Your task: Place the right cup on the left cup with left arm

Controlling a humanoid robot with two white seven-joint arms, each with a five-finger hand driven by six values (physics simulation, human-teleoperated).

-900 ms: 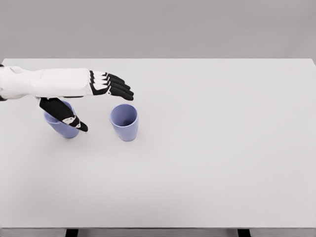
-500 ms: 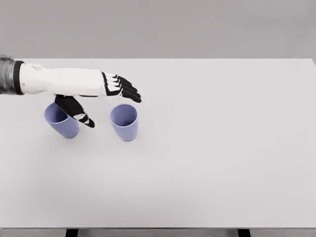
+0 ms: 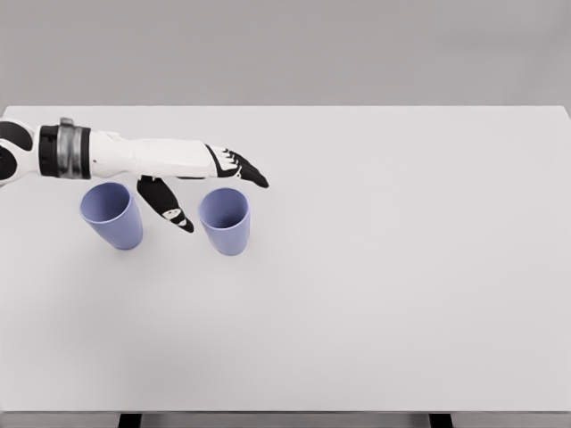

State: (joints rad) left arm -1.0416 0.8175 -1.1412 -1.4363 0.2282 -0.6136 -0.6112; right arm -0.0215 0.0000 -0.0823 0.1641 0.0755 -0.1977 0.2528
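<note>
Two lavender cups upright on the white tabletop (image 3: 375, 294), mouths up, well apart from each other: the right cup (image 3: 224, 219) toward the centre-left, the left cup (image 3: 112, 214) further toward the left edge. Left robot hand (image 3: 207, 183) reaching in from the left edge, forearm roughly level and pointing to the right, passing above and just behind the left cup. Fingers (image 3: 247, 171) extended past the far rim of the right cup, thumb (image 3: 170, 209) hanging down in the gap between the two cups, on the near-left side of the right cup. Released, nothing held; no contact with either cup visible, though height above the rim hard to judge from this view. Key relation: right cup lying just below and slightly to the right of the palm, inside the open span between thumb and fingers, its long axis vertical and so roughly crosswise to the reach of the forearm. Judged stage: approach to the grasp, with wrapping around the cup wall not yet done. Probably needed next: a small drop and a closing of thumb and fingers on opposite sides of the wall. Risk: a nudge from the thumb tipping the cup. Right arm not in view.
</note>
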